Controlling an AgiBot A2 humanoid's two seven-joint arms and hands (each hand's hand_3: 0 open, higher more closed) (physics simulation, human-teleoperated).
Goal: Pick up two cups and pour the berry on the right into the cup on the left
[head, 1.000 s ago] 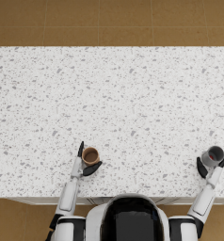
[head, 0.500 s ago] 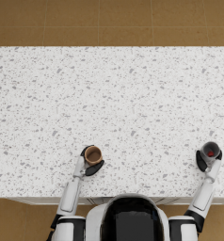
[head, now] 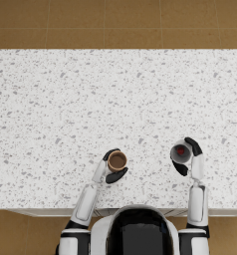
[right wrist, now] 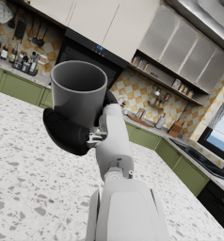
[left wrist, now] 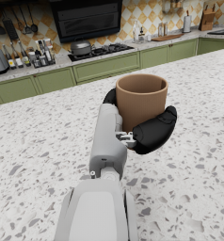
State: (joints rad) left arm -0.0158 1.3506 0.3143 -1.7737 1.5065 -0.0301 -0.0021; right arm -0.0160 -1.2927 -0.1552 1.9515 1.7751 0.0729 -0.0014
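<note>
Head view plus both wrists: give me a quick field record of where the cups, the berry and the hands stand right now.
left hand: grips the brown cup, upright
brown cup contents: looks empty from above
right hand: grips the grey cup
grey cup contents: red berry visible inside
grey cup tilt: leaning in the right wrist view, no pour yet
cup spacing: apart, a stretch of speckled counter between them
pour status: not started
</note>
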